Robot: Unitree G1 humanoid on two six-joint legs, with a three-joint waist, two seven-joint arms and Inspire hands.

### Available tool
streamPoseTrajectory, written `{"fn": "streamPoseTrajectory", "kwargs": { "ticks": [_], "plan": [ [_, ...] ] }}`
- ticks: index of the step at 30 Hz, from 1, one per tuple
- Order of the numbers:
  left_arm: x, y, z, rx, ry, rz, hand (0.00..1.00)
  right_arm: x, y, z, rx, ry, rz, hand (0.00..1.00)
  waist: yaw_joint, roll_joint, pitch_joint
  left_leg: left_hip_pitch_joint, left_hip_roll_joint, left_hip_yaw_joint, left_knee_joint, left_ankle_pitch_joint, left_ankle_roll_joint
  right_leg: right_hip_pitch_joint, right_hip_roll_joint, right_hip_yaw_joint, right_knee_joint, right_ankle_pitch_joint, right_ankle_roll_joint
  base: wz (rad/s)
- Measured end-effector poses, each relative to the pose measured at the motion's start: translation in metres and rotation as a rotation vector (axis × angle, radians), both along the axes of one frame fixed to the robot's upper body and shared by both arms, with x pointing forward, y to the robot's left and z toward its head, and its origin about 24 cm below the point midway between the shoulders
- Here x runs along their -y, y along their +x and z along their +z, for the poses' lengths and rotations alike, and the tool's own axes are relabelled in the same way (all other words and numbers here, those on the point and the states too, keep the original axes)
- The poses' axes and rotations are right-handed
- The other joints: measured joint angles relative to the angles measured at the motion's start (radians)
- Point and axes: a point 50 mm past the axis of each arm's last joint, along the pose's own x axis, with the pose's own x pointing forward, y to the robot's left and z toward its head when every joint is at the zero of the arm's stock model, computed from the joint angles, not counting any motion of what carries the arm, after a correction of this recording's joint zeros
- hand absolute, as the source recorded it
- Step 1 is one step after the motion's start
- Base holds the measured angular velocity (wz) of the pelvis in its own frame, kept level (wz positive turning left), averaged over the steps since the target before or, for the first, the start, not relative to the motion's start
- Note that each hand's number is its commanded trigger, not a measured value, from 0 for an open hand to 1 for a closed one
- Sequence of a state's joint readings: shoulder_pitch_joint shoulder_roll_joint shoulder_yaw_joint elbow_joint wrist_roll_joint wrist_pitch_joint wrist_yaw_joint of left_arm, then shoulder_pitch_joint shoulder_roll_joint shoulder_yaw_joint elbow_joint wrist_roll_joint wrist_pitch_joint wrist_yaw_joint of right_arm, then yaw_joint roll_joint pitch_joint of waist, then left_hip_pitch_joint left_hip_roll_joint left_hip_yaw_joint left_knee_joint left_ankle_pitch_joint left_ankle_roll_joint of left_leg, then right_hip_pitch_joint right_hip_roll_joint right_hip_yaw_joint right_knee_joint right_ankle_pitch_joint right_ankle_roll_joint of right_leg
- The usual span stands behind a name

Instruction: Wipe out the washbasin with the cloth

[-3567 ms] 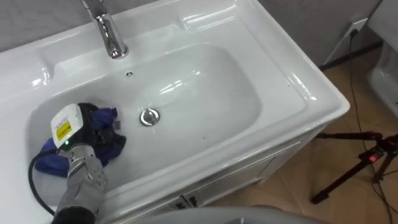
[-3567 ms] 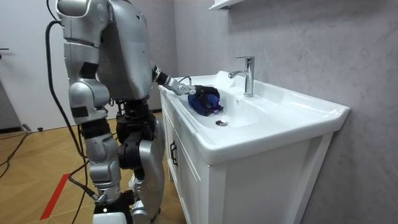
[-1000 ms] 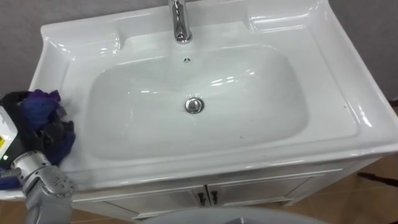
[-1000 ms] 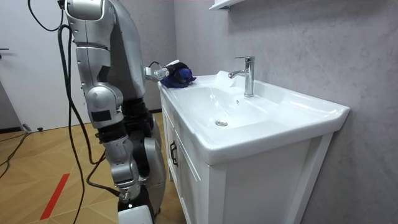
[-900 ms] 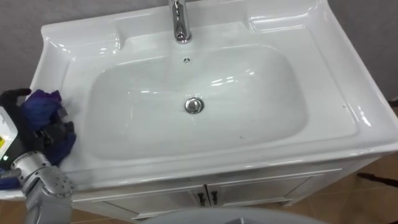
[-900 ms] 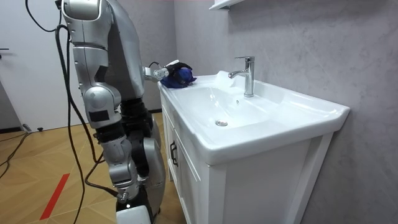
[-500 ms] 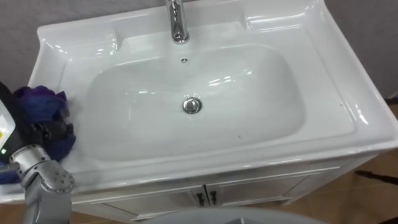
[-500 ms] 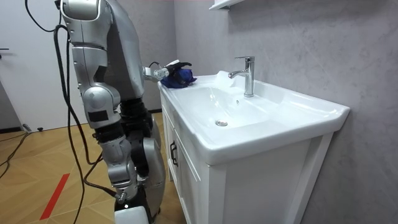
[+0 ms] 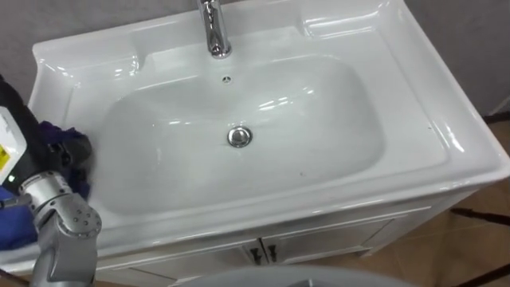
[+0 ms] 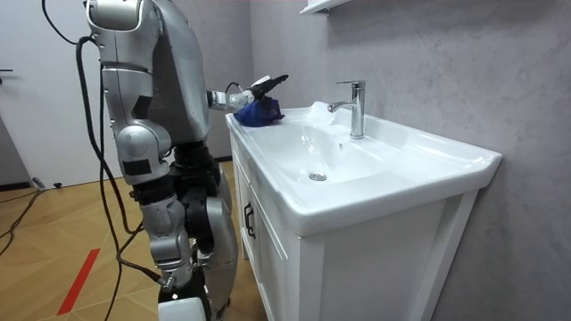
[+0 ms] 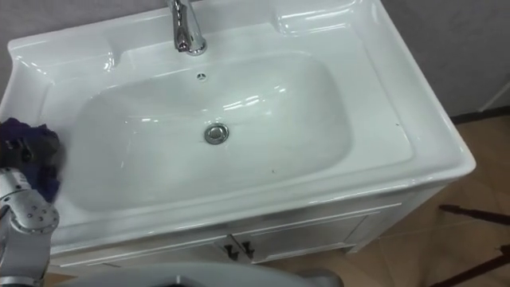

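Observation:
The white basin (image 9: 446, 151) lies below me, its bowl bare around the drain (image 9: 238, 136). A crumpled dark blue cloth (image 9: 70, 148) rests on the basin's left rim, also seen as the cloth (image 10: 259, 111) on the far corner in the room view. My left hand (image 9: 24, 135) sits at the view's left edge beside the cloth. In the room view this left hand (image 10: 266, 84) stands open, fingers straight and raised just above the cloth. The robot stands at the cabinet's front, facing the basin.
A chrome faucet (image 9: 212, 32) rises at the back centre of the basin, seen as the faucet (image 10: 355, 107) in the room view. White cabinet doors (image 9: 263, 251) sit below the front edge. Wooden floor (image 10: 53, 241) lies behind the robot.
My left hand carried the cloth from the bowl to the left rim, then its fingers straightened and lifted off the cloth. The eye view has shifted a little.

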State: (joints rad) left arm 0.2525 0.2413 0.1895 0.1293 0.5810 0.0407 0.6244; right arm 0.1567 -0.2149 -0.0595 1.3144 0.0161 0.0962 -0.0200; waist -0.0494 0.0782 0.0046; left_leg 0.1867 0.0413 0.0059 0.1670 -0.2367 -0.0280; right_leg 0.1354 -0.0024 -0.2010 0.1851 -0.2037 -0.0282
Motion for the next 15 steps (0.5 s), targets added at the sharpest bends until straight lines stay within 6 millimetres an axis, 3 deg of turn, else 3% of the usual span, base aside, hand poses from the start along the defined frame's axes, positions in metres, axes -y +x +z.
{"fn": "streamPoseTrajectory", "kwargs": {
  "ticks": [5,15],
  "plan": [
    [0.003,0.006,0.01,0.069,-0.01,-0.02,0.0,0.0,0.002,0.0,0.013,-0.008,0.003,0.0,0.001,-0.001,-0.0002,-0.001,0.0,0.006,-0.001,0.0,0.0,-0.007,0.002,0.006,0.002,0.0,0.0,-0.04],
    [0.001,0.008,0.02,0.244,-0.233,0.048,0.0,0.002,0.011,0.0,0.039,-0.032,-0.008,0.0,0.002,-0.006,0.0005,-0.004,0.0,0.021,-0.004,0.0,0.0,-0.009,0.004,0.008,-0.002,0.0,0.001,-0.02]
  ]
}}
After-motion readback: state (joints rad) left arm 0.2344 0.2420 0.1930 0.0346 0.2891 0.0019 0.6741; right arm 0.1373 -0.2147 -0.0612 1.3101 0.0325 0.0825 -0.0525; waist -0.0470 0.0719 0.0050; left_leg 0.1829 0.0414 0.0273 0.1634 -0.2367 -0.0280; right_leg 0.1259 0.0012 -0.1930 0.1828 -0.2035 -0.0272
